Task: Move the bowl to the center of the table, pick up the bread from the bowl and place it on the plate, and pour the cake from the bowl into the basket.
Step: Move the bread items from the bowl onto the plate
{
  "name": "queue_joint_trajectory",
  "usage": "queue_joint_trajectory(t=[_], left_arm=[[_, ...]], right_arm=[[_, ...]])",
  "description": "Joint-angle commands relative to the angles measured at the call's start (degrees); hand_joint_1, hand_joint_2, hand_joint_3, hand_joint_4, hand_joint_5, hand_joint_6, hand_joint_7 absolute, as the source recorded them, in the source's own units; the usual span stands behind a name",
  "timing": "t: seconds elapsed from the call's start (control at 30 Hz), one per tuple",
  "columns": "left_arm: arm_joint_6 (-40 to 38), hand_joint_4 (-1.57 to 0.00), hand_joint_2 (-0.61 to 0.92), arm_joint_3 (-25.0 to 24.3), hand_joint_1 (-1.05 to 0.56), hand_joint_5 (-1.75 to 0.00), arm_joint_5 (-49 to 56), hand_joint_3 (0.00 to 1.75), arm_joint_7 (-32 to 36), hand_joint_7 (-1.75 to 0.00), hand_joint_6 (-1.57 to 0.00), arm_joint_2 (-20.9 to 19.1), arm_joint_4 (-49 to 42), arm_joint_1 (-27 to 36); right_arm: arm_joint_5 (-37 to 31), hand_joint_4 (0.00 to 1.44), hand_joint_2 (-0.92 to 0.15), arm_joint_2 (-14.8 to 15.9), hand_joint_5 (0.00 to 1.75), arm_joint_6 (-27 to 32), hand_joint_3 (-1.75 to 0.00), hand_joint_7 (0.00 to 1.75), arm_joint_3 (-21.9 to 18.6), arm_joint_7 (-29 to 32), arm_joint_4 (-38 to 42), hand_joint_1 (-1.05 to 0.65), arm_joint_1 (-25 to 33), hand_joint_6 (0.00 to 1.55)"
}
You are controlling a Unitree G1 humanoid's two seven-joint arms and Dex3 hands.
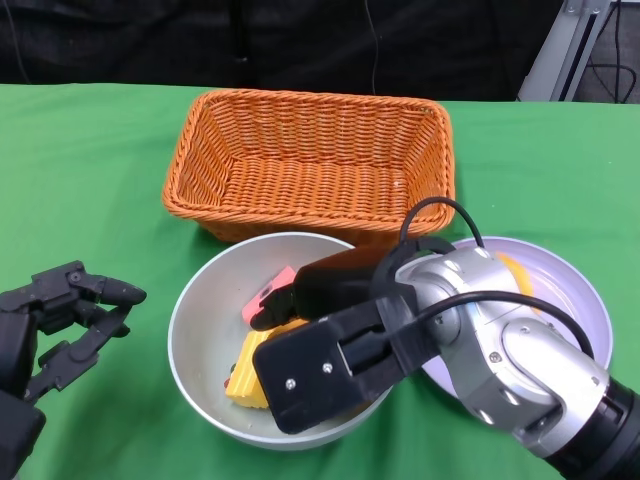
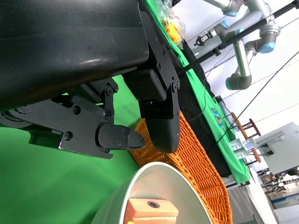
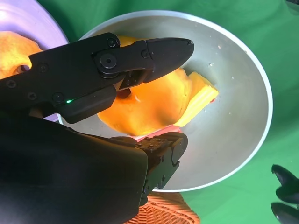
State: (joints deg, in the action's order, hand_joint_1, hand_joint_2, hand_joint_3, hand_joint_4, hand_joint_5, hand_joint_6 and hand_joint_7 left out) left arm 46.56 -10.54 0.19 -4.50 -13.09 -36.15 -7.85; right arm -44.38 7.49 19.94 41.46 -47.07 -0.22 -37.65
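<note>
Right hand [image 1: 320, 335] reaches down into the bowl [image 1: 200, 310], fingers [image 3: 163, 49] still open over the bread [image 3: 149, 105] directly beneath, not clearly clamped. Left hand [image 1: 60, 315] released, idle beside the bowl.

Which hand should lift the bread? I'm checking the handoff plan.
The right hand: its fingers already straddle the bread inside the bowl, beside the plate. The left hand hangs closed outside the bowl.
</note>
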Motion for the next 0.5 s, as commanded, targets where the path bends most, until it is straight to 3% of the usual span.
queue_joint_trajectory(t=[0.03, 0.5], left_arm=[[-0.1, -0.83, 0.92, -0.3, -0.07, -1.17, -0.7, 0.28, 0.0, -0.77, -0.90, -0.6, -0.4, -0.1], [0.5, -0.83, 0.92, -0.1, -0.08, -1.17, -0.7, 0.30, 0.2, -0.78, -0.90, -0.7, 0.0, 0.4]], right_arm=[[-2.7, 0.16, -0.92, 0.6, 0.03, -1.7, -0.21, 0.01, 2.0, 1.7, 1.8, -0.98, -0.9, 0.40], [-7.0, 0.12, -0.92, -2.1, 0.00, -5.0, -0.20, 0.01, 6.1, 6.4, 9.9, -0.97, -0.6, 0.40]])
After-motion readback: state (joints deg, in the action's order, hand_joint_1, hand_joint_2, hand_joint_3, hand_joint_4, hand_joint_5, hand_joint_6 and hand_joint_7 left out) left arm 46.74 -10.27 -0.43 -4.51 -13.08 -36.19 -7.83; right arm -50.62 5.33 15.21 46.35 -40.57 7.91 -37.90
